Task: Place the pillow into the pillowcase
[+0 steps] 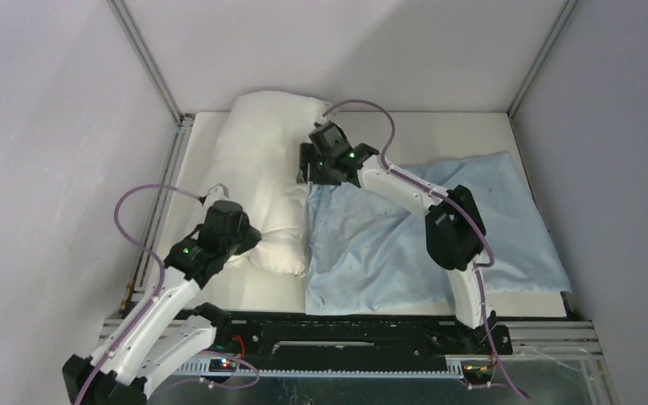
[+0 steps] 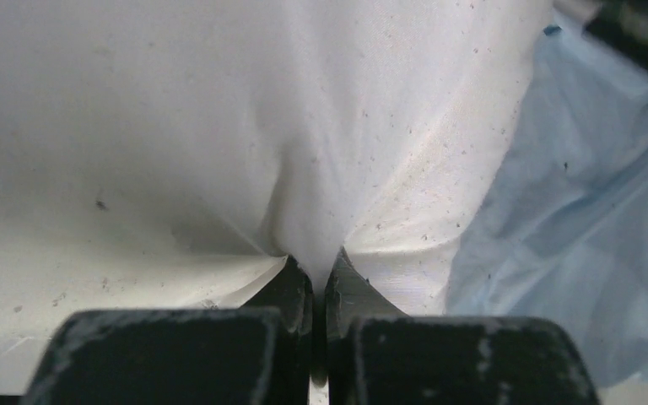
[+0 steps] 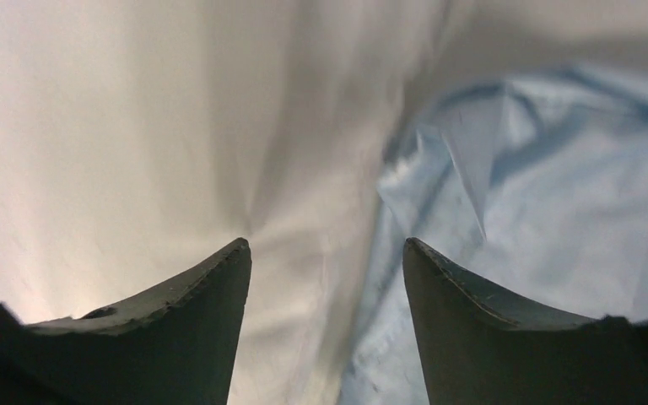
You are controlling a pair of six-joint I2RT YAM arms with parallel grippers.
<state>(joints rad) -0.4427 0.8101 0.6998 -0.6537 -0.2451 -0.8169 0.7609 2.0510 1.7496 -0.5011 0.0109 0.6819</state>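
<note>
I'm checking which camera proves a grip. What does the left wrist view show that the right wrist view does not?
Only the left wrist view: the left gripper pinched shut on a puckered fold of the plump white fabric pillow. Only the right wrist view: the right gripper open, its fingers apart with nothing between them, facing the line where the two fabrics meet. Both: the pillow on the left and the thin light blue fabric pillowcase on the right, lying side by side.

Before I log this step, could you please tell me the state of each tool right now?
Left tool: closed on the pillow.
Right tool: open, holding nothing.
</note>
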